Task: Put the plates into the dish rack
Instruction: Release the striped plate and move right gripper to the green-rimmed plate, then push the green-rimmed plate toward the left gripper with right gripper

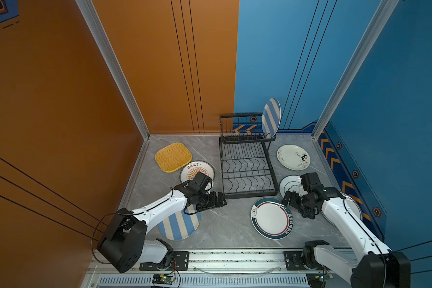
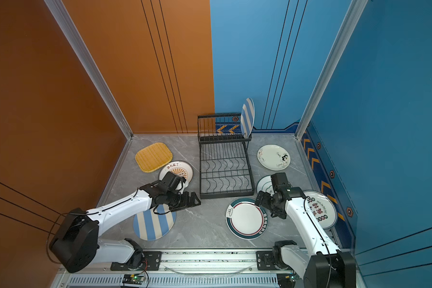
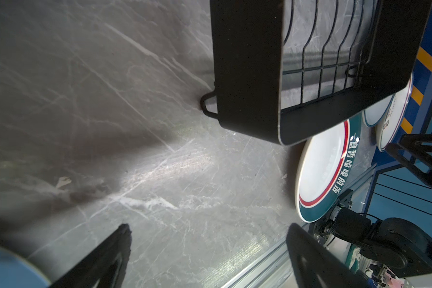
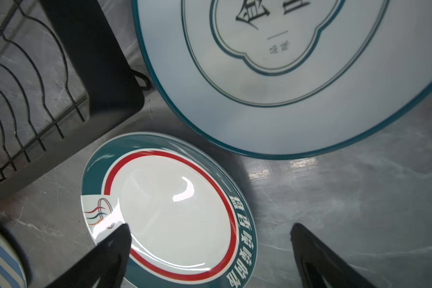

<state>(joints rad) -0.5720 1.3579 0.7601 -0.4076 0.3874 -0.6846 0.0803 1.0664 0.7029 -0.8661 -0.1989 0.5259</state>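
Observation:
The black wire dish rack stands mid-table with one blue-and-cream striped plate upright in its upper shelf. Lying flat left of it are a yellow woven plate, a sunburst plate and a second striped plate. On the right lie a floral plate, a thin-green-rimmed plate, a green-and-red-rimmed plate and a red-character plate. My left gripper is open over bare table by the rack's front left corner. My right gripper hangs open over the green-and-red plate's rim, holding nothing.
Orange wall on the left, blue wall on the right and behind. An aluminium rail with both arm bases runs along the table's front edge. The grey marble tabletop shows between the two front plates.

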